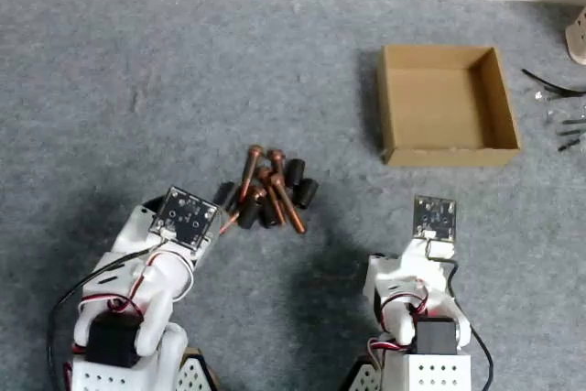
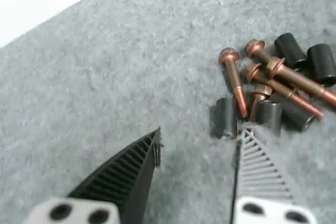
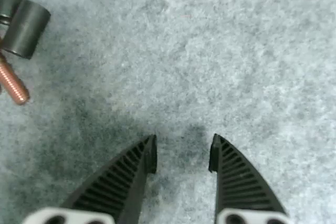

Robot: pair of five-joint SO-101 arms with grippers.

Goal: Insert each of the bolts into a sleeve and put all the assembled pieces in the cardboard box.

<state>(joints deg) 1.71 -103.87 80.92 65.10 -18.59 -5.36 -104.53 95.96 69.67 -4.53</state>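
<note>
The left pincer is hanging open, its two ribbed fingers spread wide over the grey bench and gripping nothing; the tip of one finger is lying just beside two black sleeves at the near edge of the pile, and whether it is touching them I cannot tell; in the high view this pincer is hiding under its arm's camera board, in the lower left of the frame. The right pincer is likewise standing open with nothing between its fingers, pointing at bare bench; in the high view it is sitting lower right of centre, also covered by its board.

Just below the frame's centre, nearer the left arm, the copper-coloured bolts and the sleeves are lying in one tangled heap; the bolts are crossing one another and some sleeves, so an exact count is hard to make; as far as can be seen, they are lying outside the sleeves; the right wrist view is catching one sleeve whole, a second cut by the frame edge, and a bolt cut off to its threaded end.

The cardboard box is sitting in the upper right, open side up, well apart from the heap; at the far right edge thin dark bits are lying, too small to make out, and a pale object is being cut off by the frame.
</note>
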